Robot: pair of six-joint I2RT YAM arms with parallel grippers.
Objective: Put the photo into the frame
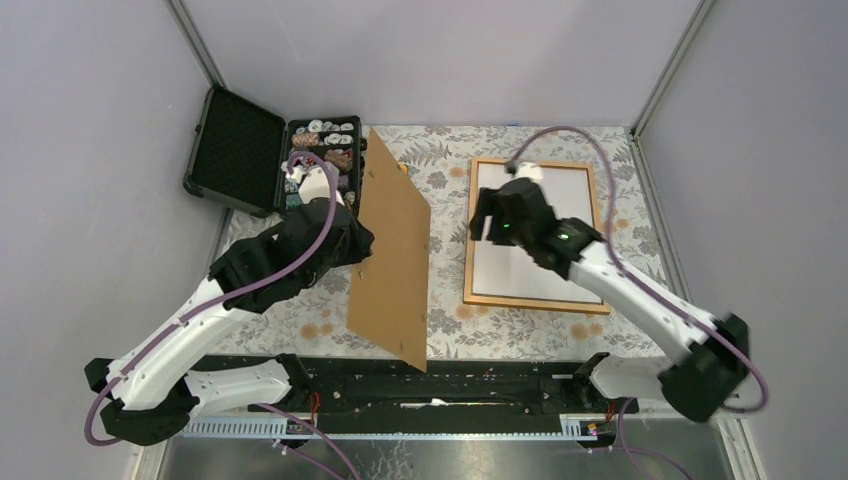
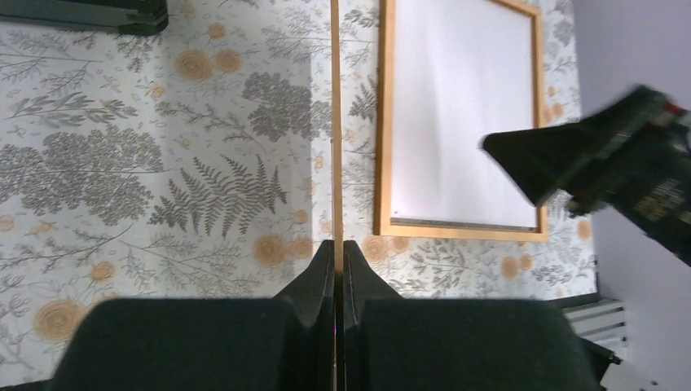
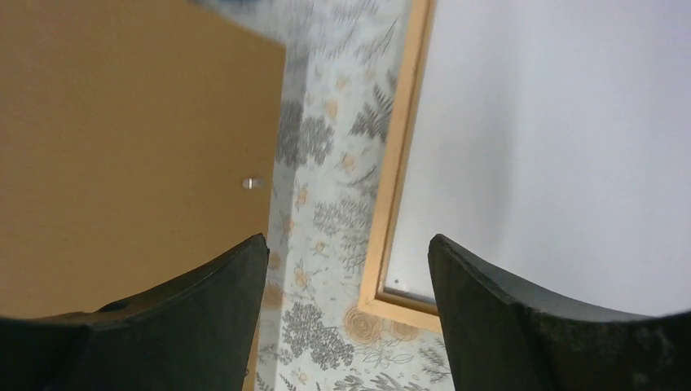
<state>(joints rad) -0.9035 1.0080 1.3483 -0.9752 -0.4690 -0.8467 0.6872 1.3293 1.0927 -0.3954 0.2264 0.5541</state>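
1. Right gripper (image 1: pixel 490 225) with jaws apart and empty, hovering over the left rail of the frame (image 1: pixel 535 301). In the right wrist view, one jaw on the outer side of that rail, the other above the white sheet inside it.
2. Left gripper (image 2: pixel 338 244) pinched tight on the backing board (image 1: pixel 392 260), seen edge-on between its jaws in the left wrist view. Board tilted rather than flat, standing between the two arms. Impossible to tell whether its lower edge touches the table (image 1: pixel 445 190).
3. Frame lying flat on the right half of the table, long axis from 12 to 6 o'clock in the top view, at 3 o'clock from the board and apart from it.
4. Photo (image 1: pixel 520 275) judged to be the white sheet filling the frame, plain back up, print side hidden. Probably seated inside the moulding, though part of it hidden under the right arm.
5. From the right gripper, sheet's middle at 3 o'clock and just below. From the left gripper also toward 3 o'clock, but well apart. Right arm clearly the nearer.
6. Likely next: swinging the board over toward 3 o'clock, long axis matched to the frame's. Right gripper currently in that path, so probably needing to clear first.
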